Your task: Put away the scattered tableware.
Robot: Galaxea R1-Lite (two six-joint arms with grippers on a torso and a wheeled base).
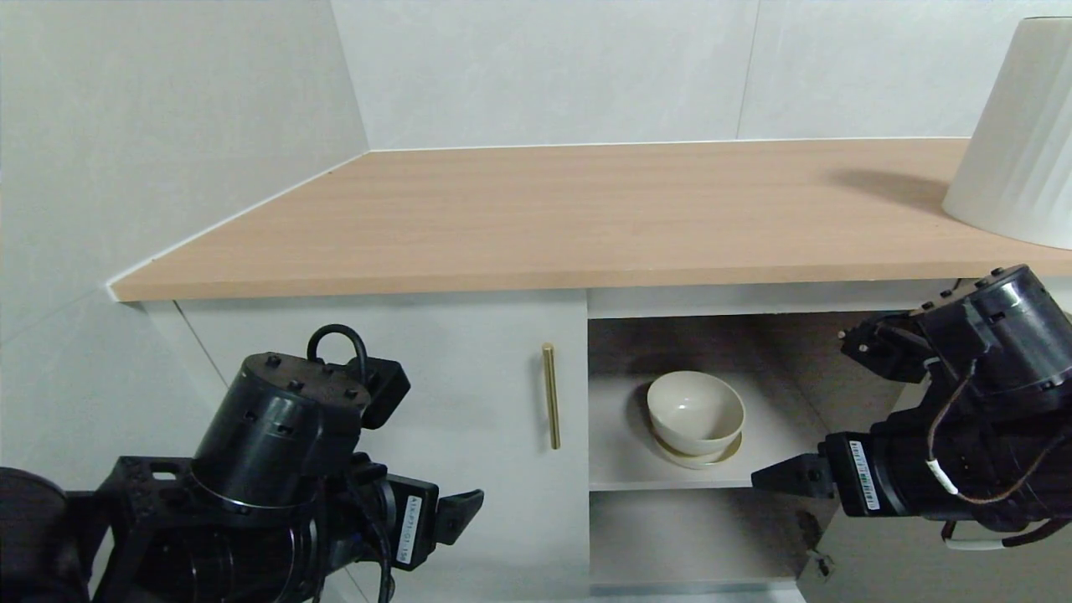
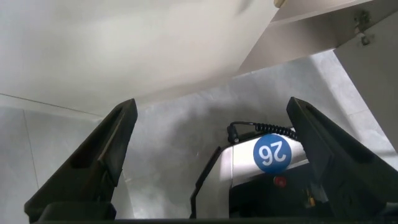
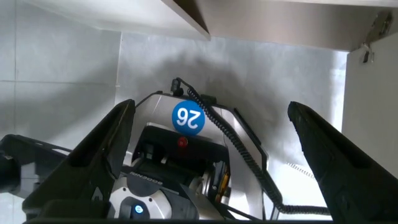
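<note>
Bowl [image 1: 695, 410] on plate [image 1: 702, 457] in cabinet [image 1: 618, 448]

Surface [image 1: 586, 218]: light wood grain, smooth, matt.
Cabinet door [image 1: 402, 402], left: pale grey, smooth, matt.
Handle [image 1: 550, 408]: brass-toned metal, polished.
Shelf [image 1: 620, 452], open right compartment: grey, matt.
Bowl [image 1: 695, 412]: cream ceramic, glazed, glossy, small highlight inside.
Plate [image 1: 708, 460] under bowl: same cream glaze.
Lampshade [image 1: 1022, 142], far right: off-white, pleated, matt; cloth or paper, cannot tell.
Wall [image 1: 544, 67]: pale tiles, smooth, faint sheen.
Left end effector [image 2: 211, 112], right end effector [image 3: 211, 109]: black plastic, matt.
</note>
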